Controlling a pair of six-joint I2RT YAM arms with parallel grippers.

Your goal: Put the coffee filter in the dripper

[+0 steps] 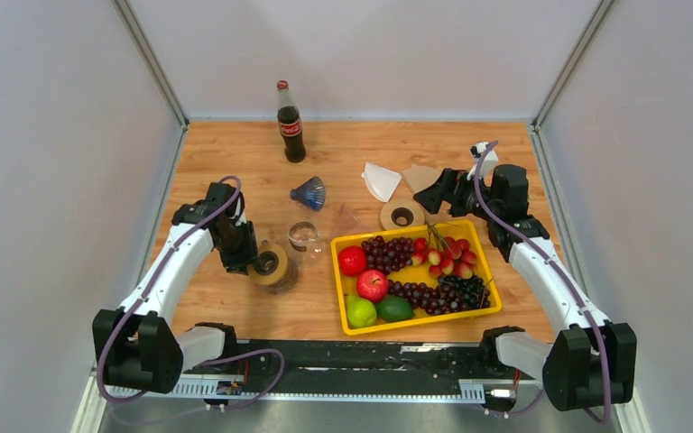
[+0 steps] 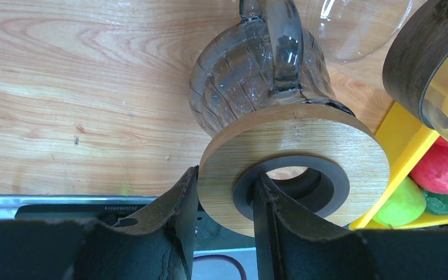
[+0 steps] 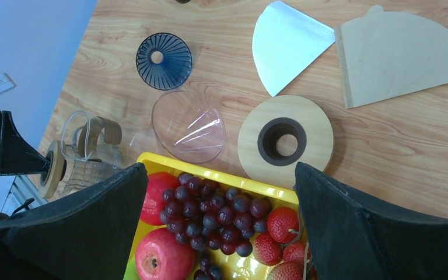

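Observation:
A white coffee filter (image 1: 381, 180) (image 3: 286, 44) lies flat on the far part of the table, with a brown filter (image 1: 420, 176) (image 3: 396, 52) right of it. A glass dripper (image 2: 256, 76) with a wooden collar (image 1: 271, 265) (image 2: 294, 140) stands upright. My left gripper (image 1: 254, 262) (image 2: 227, 175) is shut on that collar, one finger in its hole and one outside the rim. A blue dripper (image 1: 309, 192) (image 3: 164, 60) and a clear dripper (image 1: 347, 221) (image 3: 189, 125) lie nearby. My right gripper (image 1: 438, 191) (image 3: 219, 169) hangs open and empty over the tray's far edge, just short of the filters.
A yellow tray (image 1: 406, 236) (image 3: 210, 172) of apples, grapes, strawberries and limes fills the near right. A loose wooden ring (image 1: 401, 215) (image 3: 285, 140) lies behind it. A glass server (image 1: 302, 236) stands beside the held dripper. A cola bottle (image 1: 290, 122) stands at the back.

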